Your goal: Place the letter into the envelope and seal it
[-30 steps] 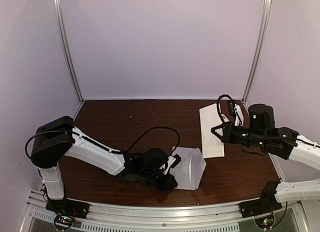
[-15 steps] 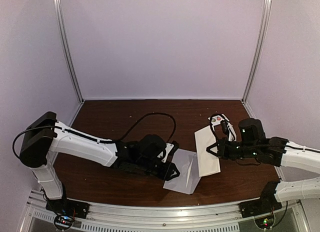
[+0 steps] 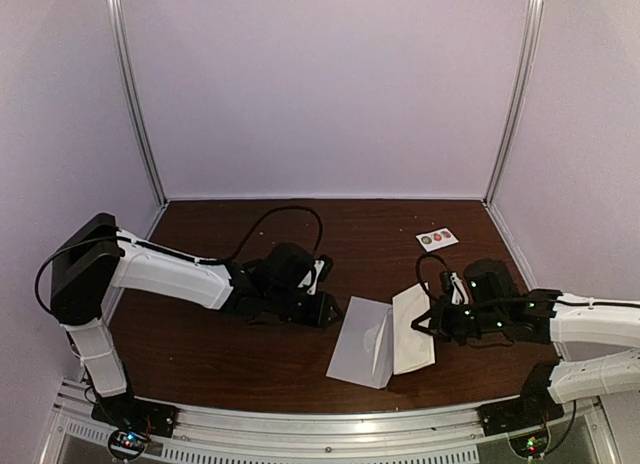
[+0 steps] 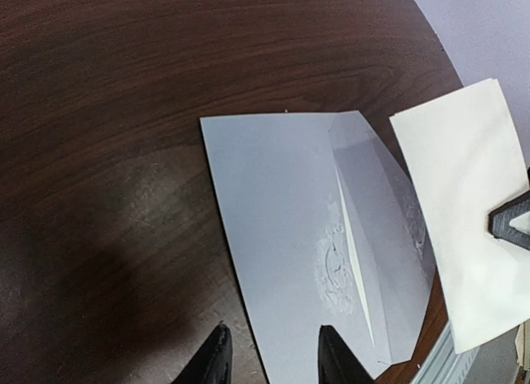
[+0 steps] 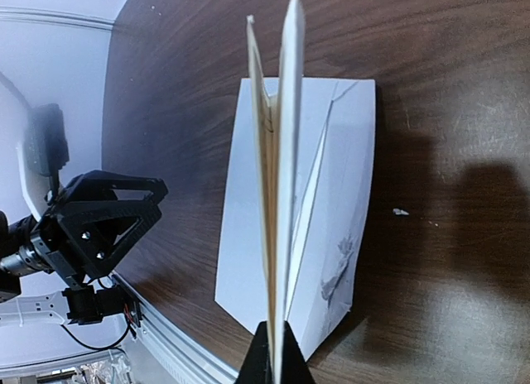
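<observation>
The left gripper [image 4: 273, 361] is released: its two black fingers [image 4: 217, 356] stand apart with nothing pinched, and the near edge of the envelope [image 4: 281, 210] lies flat on the wood in the gap between them. In the top view this gripper sits just off the envelope's far left corner, with the paper spreading away from it toward 4 o'clock. The right gripper [image 5: 273, 355] is clenched on the letter [image 5: 281, 152], a folded white sheet held on edge between its fingers and running straight out toward 12 o'clock in its own wrist view. Seen from above, the letter reaches toward 9 o'clock from that gripper and meets the envelope's right side; whether paper touches paper I cannot tell. The envelope rests on the table [image 3: 250, 234] around 5 o'clock from the table's middle, near the front edge. A small sticker card [image 3: 437, 238] lies well apart, at 12 o'clock from the right gripper.
</observation>
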